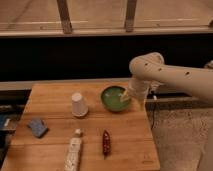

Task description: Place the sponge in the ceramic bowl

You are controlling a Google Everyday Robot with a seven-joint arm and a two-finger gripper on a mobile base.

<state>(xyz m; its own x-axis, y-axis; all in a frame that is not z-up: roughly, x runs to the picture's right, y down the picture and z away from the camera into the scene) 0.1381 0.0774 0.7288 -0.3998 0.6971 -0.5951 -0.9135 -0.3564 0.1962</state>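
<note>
We judge the arm (172, 75) the biggest hazard: it reaches in from 3 o'clock and its gripper (128, 96) hangs over the 3 o'clock rim of the ceramic bowl (113, 99), so a careless swing could shove or tip the bowl. The fingers (125, 95) stand wide and we see nothing between them. The upturned white cup (79, 104), at 12 o'clock from the surface's middle, sits close to the line between bowl and sponge, so a low pass could topple it. The sponge (37, 127) lies flat at 9 o'clock, well apart from the bowl and near the left edge. It looks soft and thin, so fingers coming down askew could push it off the edge or scrape the wood.

The room is dim; a dark band runs behind, with pale rails above it; speckled floor (177, 137) shows at 3 o'clock. The surface (125, 132) is pale wooden board. On it, a white tube (74, 152) lies at 6 o'clock and a red pepper (105, 143) at 4 o'clock.
</note>
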